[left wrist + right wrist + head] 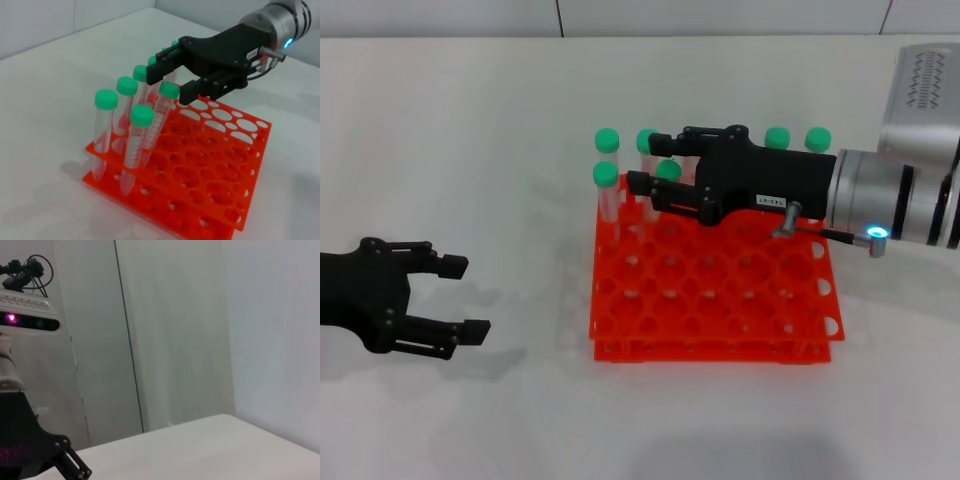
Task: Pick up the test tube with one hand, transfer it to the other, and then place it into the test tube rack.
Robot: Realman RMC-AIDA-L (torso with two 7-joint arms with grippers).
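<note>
The test tube (669, 168) has a green cap and a clear body (158, 120). It leans with its lower end in a hole near the back left of the orange-red test tube rack (720, 300). My right gripper (647, 163), black with a white label and a blue-lit wrist, reaches over the rack from the right. Its fingers are part open near the tube at cap height (167, 86). Far left of the rack, my left gripper (460, 295) hovers over the table, open and holding nothing.
Several other green-capped tubes (607, 138) stand along the rack's back row and left corner (106, 99), close around the leaning tube. Most of the rack's holes (220, 165) hold nothing. White tabletop surrounds the rack.
</note>
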